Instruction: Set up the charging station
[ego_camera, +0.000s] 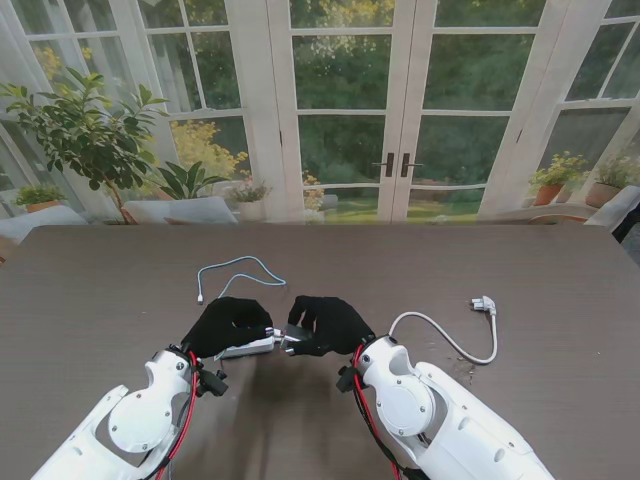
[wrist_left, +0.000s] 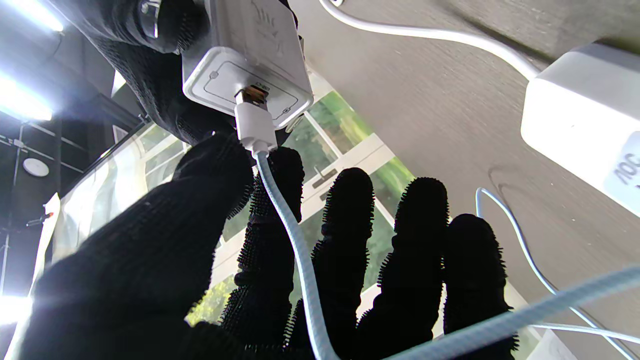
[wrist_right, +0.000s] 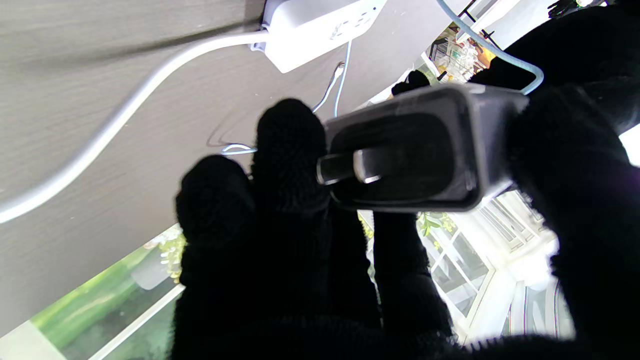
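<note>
The right hand (wrist_right: 565, 210) grips a grey charger (wrist_right: 415, 150) between thumb and fingers, its two prongs (wrist_right: 345, 167) pointing toward the wrist camera. In the stand view the right hand (ego_camera: 330, 325) sits just right of the table's middle, knuckles up, almost touching the left hand (ego_camera: 228, 325).

The left hand (wrist_left: 210, 240) pinches the white plug (wrist_left: 254, 125) of a pale blue cable (wrist_left: 295, 250) between thumb and forefinger; the plug sits in the port on the charger's white end face (wrist_left: 245, 80).

The rest of the cable (ego_camera: 240, 268) loops on the table (ego_camera: 90, 300) farther from me than the hands, its free end to the left. A white power strip (ego_camera: 248, 347) lies under the left hand, and its cord (ego_camera: 450, 340) curves away to the right, ending in a plug (ego_camera: 484, 303) well apart from both hands.
</note>
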